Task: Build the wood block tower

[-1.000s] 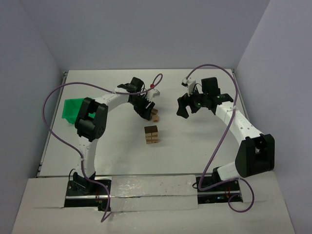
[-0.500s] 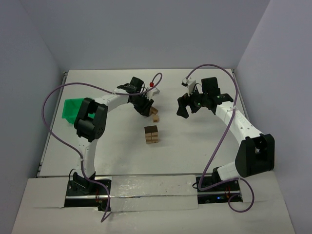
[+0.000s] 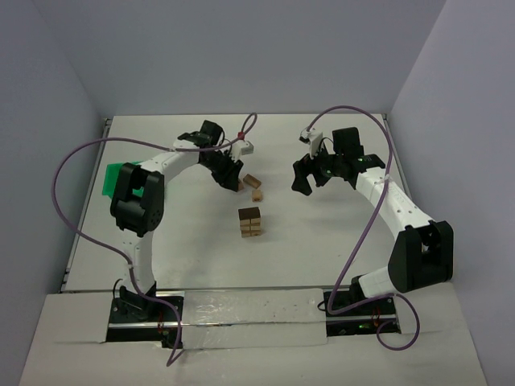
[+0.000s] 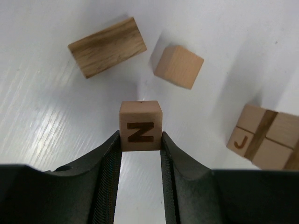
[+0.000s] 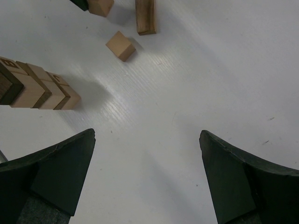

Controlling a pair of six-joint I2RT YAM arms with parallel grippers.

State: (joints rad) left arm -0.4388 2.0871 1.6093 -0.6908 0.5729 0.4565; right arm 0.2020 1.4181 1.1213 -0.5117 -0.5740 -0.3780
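Top view: the left arm reaches far up the white table (image 3: pixel 322 257), its elbow folded over the green bin (image 3: pixel 115 175) and its forearm swung to the right; the left gripper (image 3: pixel 232 175) sits just beside two loose wood blocks (image 3: pixel 253 182). The tower (image 3: pixel 250 222), a short square stack of pale and darker wood, stands nearer the bases, apart from both grippers. The right arm arcs up from its base, bent at the elbow; the right gripper (image 3: pixel 301 175) points left toward the blocks.

Left wrist: smooth black fingers (image 4: pixel 110 172) pinch the N cube (image 4: pixel 140 126), pale wood with a dark burnt letter; beyond it lie a grained oblong block (image 4: pixel 107 46) and a plain cube (image 4: pixel 179 66), apart from each other; the tower shows a J at the right edge.

Right wrist: the jaws stand spread wide with nothing between them; faintly ribbed white table lies below; the tower is at the left edge.
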